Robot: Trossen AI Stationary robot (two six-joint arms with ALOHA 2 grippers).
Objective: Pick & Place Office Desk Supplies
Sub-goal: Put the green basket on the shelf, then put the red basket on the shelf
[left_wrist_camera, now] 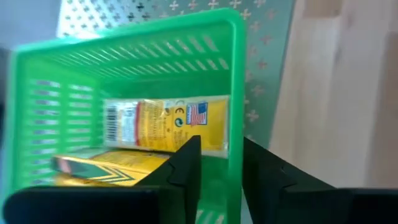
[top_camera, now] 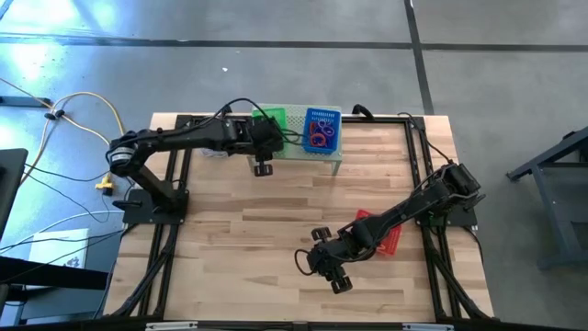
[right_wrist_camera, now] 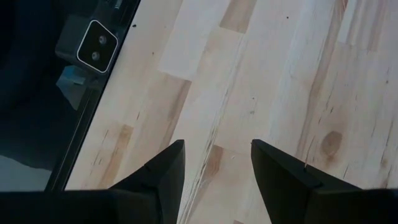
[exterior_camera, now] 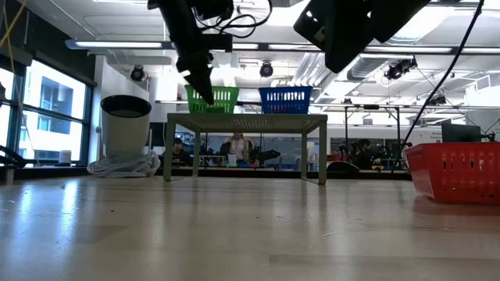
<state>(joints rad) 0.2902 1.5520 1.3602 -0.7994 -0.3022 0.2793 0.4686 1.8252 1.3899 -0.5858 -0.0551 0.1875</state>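
Lying in a green basket point(left_wrist_camera: 74, 81) on the pale stand point(top_camera: 303, 158) at the bench's point(top_camera: 257, 230) far edge are yellow packets point(left_wrist_camera: 165, 124); band loops point(top_camera: 319, 136) fill the blue basket point(top_camera: 323, 118) beside it. The left hand point(left_wrist_camera: 217, 165) hovers at the green basket's rim, fingers slightly parted, gripping nothing. The right hand point(right_wrist_camera: 214, 165), open and empty, hangs over bare wood near a red basket point(exterior_camera: 461, 168).

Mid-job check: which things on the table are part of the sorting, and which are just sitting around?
Job:
- green basket with yellow packets
- blue basket with band loops
- red basket
- left gripper, at the green basket's wall
- right gripper, over bare table

Lying about:
- perforated stand
- cables
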